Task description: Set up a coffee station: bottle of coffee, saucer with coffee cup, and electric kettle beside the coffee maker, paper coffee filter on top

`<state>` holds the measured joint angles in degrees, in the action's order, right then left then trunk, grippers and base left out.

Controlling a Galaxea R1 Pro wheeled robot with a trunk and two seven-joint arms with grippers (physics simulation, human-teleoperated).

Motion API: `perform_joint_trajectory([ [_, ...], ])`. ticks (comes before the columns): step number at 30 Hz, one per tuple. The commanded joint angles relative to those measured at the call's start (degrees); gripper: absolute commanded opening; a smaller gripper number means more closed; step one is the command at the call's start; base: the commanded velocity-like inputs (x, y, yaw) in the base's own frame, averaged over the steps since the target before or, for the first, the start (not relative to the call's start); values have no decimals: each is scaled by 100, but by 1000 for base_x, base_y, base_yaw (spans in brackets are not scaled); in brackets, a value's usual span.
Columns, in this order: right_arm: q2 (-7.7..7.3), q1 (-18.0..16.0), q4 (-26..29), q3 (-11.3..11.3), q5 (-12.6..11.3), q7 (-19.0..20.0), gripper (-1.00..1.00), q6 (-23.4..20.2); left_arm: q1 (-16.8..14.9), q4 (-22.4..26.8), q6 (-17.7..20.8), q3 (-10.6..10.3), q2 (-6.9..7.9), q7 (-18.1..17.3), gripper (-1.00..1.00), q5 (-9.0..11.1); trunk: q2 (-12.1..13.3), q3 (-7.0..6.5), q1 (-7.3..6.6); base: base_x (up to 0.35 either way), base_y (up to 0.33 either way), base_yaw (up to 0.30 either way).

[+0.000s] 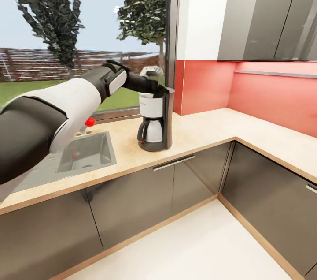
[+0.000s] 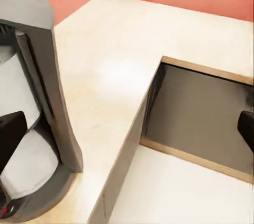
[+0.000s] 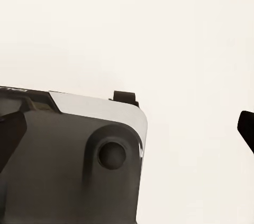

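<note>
**Left claw held above the coffee maker on the desk**

The coffee maker (image 1: pixel 153 123) is being seen upright on the beige desk (image 1: pixel 207 128), beside the sink (image 1: pixel 86 152) and in front of the window (image 1: pixel 83 37). The left arm (image 1: pixel 66 108) is being stretched across to the machine's top, with the left claw (image 1: pixel 155 82) held just over it; something pale is showing at the claw, but what it is cannot be told. In the left wrist view, the two dark fingertips (image 2: pixel 10 131) are being shown set wide apart, the coffee maker (image 2: pixel 37 113) close by. The right claw's fingertips (image 3: pixel 10 128) are likewise being kept apart over a pale floor (image 3: pixel 174 33).
</note>
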<state>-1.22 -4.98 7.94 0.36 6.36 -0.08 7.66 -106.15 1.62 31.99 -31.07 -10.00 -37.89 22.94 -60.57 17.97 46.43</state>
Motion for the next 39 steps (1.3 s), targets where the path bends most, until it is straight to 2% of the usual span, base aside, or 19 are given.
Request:
perform_joint_trajectory([
  [1, -1, -3, -3, -1, 50, -1, 100, 15, 27, 1, -56, -44, 0, -77, 100, 58, -5, 7, 0, 0, 0, 0],
  [6, -1, -3, -3, -1, 50, -1, 100, 15, 549, 3, -1247, -61, 0, -663, 100, 34, -5, 7, 0, 0, 0, 0],
  [7, -1, -3, -3, -1, 50, -1, 100, 16, 1038, 1, -1925, -58, 0, -740, 100, -176, -5, 7, 0, 0, 0, 0],
  [9, -1, -3, -3, -1, 50, -1, 100, 16, 1295, -1, -2338, -58, 0, -748, 100, -397, -5, 7, 0, 0, 0, 0],
  [13, -1, -3, -3, -1, 50, -1, 100, 16, 1644, -3, -2808, -57, 0, -677, 100, -597, -5, 7, 0, 0, 0, 0],
  [18, -1, -3, -3, 0, 50, -1, 100, 16, 2040, 231, -3128, -89, 0, 1017, 100, -666, -5, 7, 0, 0, 0, 0],
  [19, -1, -3, -3, 0, 50, -1, 100, 16, 2083, 335, -3133, -89, 0, 1119, 100, -666, -5, 7, 0, 0, 0, 0],
  [21, -1, -3, -3, 1, 50, -1, 100, 16, 2312, 797, -3123, -93, 0, 1362, 100, -670, -5, 7, 0, 0, 0, 0],
  [22, -1, -3, -3, 2, 50, -1, 100, 16, 3156, 2745, -2540, -170, 0, 2232, 100, -681, -5, 7, 0, 0, 0, 0],
  [23, -1, -3, -3, 1, 50, -1, 100, 16, 3337, 3133, -2302, -232, 0, 2416, 100, -682, -5, 7, 0, 0, 0, 0],
  [24, -1, -3, -3, 4, 50, -1, 100, 16, 3733, 3918, -1790, -396, 0, 2749, 100, -684, -5, 7, 0, 0, 0, 0],
  [27, -1, -3, -3, 6, 50, -1, 100, 16, 4330, 4989, -1209, -664, 0, 3063, 100, -685, -5, 7, 0, 0, 0, 0],
  [28, -1, -3, -3, 7, 50, -1, 100, 16, 4692, 5576, -989, -791, 104, 3177, 100, -680, -5, 7, 0, 0, 0, 0],
  [29, -1, -3, -3, 11, 50, -1, 100, 16, 5154, 6261, -801, -935, 523, 3237, 100, -657, -5, 7, 0, 0, 0, 0],
  [30, -1, -3, -3, 12, 50, -1, 100, 16, 5284, 6442, -762, -983, 666, 3207, 100, -639, -5, 7, 0, 0, 0, 0],
  [31, -1, -3, -3, 14, 50, -1, 100, 16, 5523, 6741, -707, -1080, 933, 3053, 100, -575, -5, 7, 0, 0, 0, 0],
  [37, -1, -3, -5, 16, 50, -1, 100, 16, 6120, 7204, -860, -1233, 1700, 2200, 100, -344, -5, 7, 0, 0, 0, 0],
  [38, -1, -3, -6, 16, 50, -1, 100, 16, 6327, 7262, -1084, -1253, 1954, 2003, 100, -293, -5, 7, 0, 0, 0, 0],
  [39, -1, -3, -4, 17, 50, -1, 100, 16, 6753, 7321, -1471, -1273, 2383, 1790, 100, -90, -5, 7, 0, 0, 0, 0],
])
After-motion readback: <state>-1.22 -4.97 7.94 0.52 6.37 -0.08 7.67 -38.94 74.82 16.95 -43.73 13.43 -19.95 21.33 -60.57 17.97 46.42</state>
